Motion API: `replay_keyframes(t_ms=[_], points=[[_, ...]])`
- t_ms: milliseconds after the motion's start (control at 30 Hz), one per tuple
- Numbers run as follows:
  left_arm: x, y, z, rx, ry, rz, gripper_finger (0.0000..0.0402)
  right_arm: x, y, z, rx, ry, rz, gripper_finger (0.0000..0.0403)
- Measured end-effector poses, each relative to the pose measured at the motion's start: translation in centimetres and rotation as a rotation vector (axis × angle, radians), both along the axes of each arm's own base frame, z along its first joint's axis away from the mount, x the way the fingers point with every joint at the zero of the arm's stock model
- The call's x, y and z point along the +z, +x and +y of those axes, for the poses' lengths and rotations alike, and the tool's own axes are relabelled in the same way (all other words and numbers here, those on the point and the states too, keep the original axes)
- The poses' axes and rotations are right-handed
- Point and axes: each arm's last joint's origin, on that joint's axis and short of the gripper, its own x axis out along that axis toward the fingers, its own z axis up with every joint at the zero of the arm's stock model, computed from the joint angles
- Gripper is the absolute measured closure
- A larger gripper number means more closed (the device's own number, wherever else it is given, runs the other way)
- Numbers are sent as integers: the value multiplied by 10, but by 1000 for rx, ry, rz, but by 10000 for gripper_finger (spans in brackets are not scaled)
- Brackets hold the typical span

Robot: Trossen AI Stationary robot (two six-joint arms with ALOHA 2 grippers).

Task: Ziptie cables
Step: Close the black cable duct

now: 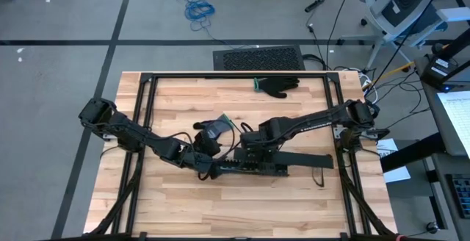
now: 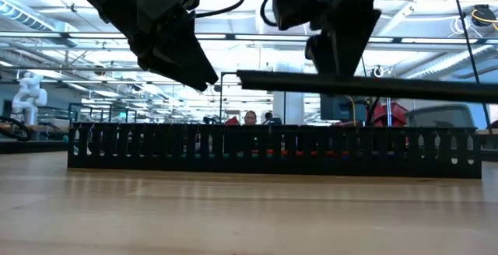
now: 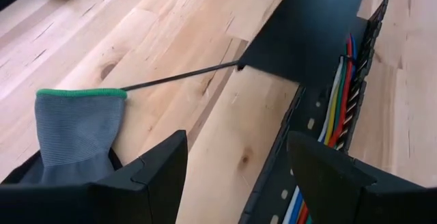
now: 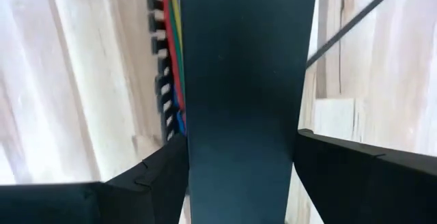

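The cables [image 3: 339, 104], coloured wires, lie inside a long black slotted channel [image 2: 272, 151] standing on the table. My right gripper [image 4: 242, 176] hovers above the channel, shut on a flat black cover strip [image 2: 373, 85]. My left gripper [image 3: 239, 176] hangs open over the channel's left end [image 1: 209, 169]; bare wood and the channel's side wall show between its fingers. A thin black strand [image 3: 177, 79] runs across the wood from a grey glove [image 3: 78, 132] toward the strip's corner. My right gripper pinches the cover strip by its two long edges [image 4: 194, 149] between its two fingers, toward the strip's left end. The fingers [image 4: 341, 173] point down and lie across the strip. The strip hangs about level above the channel, clear of it.
A black glove with a green cuff [image 1: 277, 86] lies near the table's far edge. The grey glove [image 1: 213, 131] sits just beyond my left gripper. A black frame [image 1: 147, 87] borders the tabletop. Bare wood [image 1: 242, 211] stretches along the near edge.
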Motion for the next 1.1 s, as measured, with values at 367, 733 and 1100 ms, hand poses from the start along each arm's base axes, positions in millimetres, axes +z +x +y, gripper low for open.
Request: replay_keyframes(t_ms=[367, 733, 1100], points=[[-4, -4, 1, -1, 20, 53, 157, 1, -19, 31, -2, 51, 157, 170], [-6, -11, 4, -10, 38, 132, 157, -3, -5, 27, -42, -83, 23, 170], [-5, -11, 4, -19, 10, 141, 157, 1, 0, -2, 3, -107, -6, 214]])
